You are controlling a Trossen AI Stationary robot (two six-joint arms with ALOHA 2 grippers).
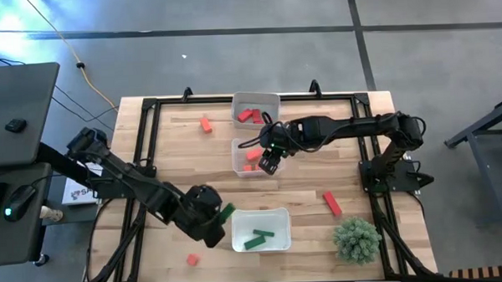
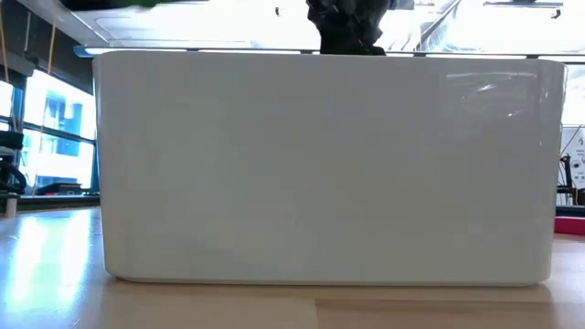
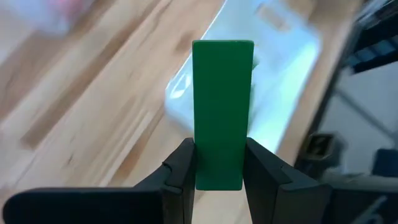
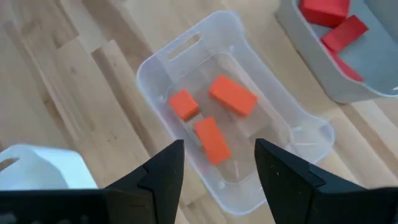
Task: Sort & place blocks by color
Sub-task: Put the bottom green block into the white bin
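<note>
Near the front-left of the bench (image 1: 176,152), the left claw (image 1: 223,216) holds a green block (image 3: 222,112) upright between its fingers (image 3: 183,168), pinched at the block's lower end; in the high view this block (image 1: 227,212) sits just beside the left rim of the front white tray (image 1: 282,215), apparently not yet over it. Two green blocks (image 1: 259,238) lie inside that tray, which leaves open floor on its right side. Over the middle clear tray (image 4: 155,68), the right claw (image 4: 219,163) hangs with its fingers (image 4: 165,171) about half open and nothing between them; in the high view it stands at that tray's right rim. Three orange-red blocks (image 4: 214,115) lie in the middle tray, two of them close to its front wall. The back tray (image 1: 273,98), just behind it, holds crimson-pink blocks (image 1: 250,116). Loose blocks remain on bare wood: one orange-red block (image 1: 206,123) left of the back tray, one crimson-pink block (image 1: 332,203) on the right half near the green plant (image 1: 356,238), and one small red block (image 1: 192,259) close to the front edge, left of the front tray. Open bench lies between the trays and the right edge. The low view is filled by a white tray wall (image 2: 320,164), so little else can be judged from it
</note>
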